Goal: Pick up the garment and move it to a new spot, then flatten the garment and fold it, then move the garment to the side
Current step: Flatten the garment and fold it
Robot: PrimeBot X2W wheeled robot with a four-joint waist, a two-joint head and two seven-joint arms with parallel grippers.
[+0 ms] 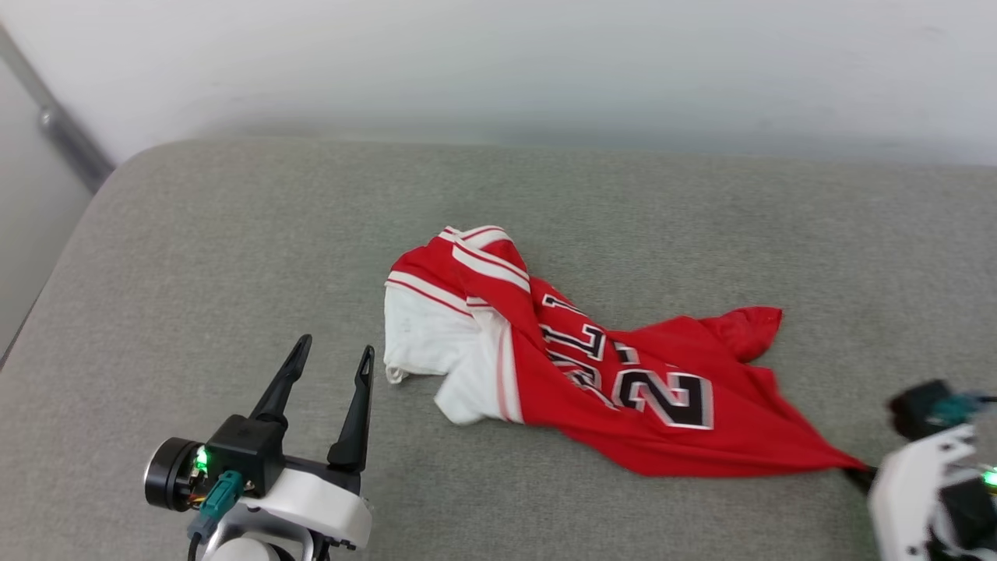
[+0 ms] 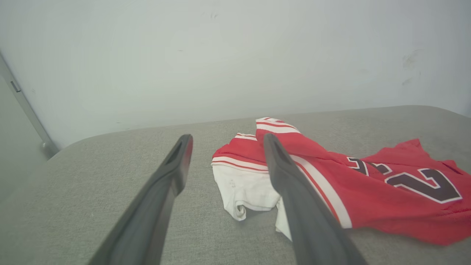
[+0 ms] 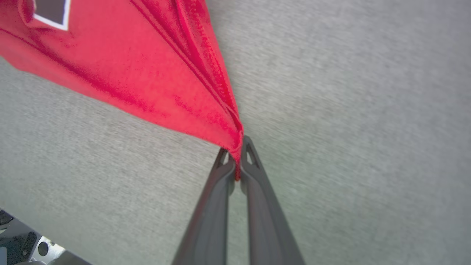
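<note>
Garment: red jersey garment (image 1: 623, 389) lying crumpled near the middle of the grey fabric-covered surface (image 1: 195, 257), its body stretched out toward the robot's right
Sleeves: white sleeve (image 1: 424, 335) with red-and-white stripe trim, bunched at the garment's left end
Writing: black print edged in white on the red cloth; a large "2" (image 1: 674, 401) can be read, while the characters beside it are creased and folded and cannot be made out
Brand or label: none that can be read
Same print, left wrist view: the "2" (image 2: 423, 182) shows on the garment (image 2: 386, 206), with part of another character next to it
Right claw: right claw (image 3: 237, 147) has its fingers pressed together on a red hemmed corner of the garment (image 3: 147, 66), the cloth drawn taut into a point at the fingertips
Right claw, head view: it (image 1: 861, 474) is at the lower right, meeting the garment's stretched tip
Left claw: left claw (image 1: 336, 345) has its fingers spread apart and holds nothing, just to the left of the white sleeve and not touching it
Left claw, own view: its (image 2: 227, 138) fingers point toward the sleeve end
Background: pale wall (image 1: 498, 62) behind the surface
</note>
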